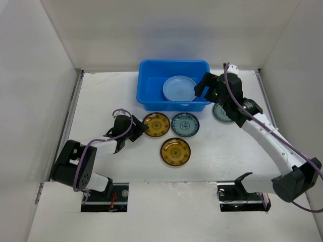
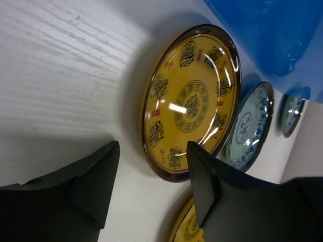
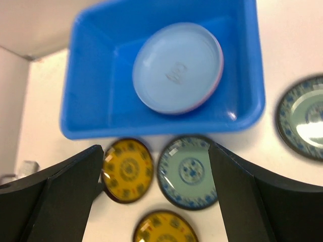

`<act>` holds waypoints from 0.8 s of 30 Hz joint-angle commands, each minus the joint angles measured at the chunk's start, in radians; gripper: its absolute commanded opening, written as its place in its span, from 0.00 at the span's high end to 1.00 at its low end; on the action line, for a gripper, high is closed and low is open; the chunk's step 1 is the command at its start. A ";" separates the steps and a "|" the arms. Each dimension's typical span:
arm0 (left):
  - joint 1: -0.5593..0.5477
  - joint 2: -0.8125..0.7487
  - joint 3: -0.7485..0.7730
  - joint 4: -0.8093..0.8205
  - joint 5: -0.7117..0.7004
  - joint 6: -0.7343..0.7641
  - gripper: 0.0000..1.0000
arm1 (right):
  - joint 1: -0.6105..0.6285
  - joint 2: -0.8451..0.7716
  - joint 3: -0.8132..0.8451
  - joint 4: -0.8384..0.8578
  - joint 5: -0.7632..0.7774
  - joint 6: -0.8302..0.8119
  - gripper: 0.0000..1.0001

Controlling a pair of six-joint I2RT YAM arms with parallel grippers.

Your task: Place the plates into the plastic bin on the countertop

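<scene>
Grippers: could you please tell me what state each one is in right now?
Left gripper: open, holding nothing, beside an amber plate.
Right gripper: open, holding nothing, near the plastic bin.

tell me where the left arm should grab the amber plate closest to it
Pinch the amber plate by its raised rim at the left edge, coming from the left gripper side. It lies flat, so only the rim offers a hold; the bin sits just behind and the teal plate crowds its right.
</scene>
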 commanded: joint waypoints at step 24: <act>0.198 -0.714 0.146 -0.747 -0.021 0.108 0.99 | -0.011 -0.190 -0.253 0.074 -0.039 0.050 0.09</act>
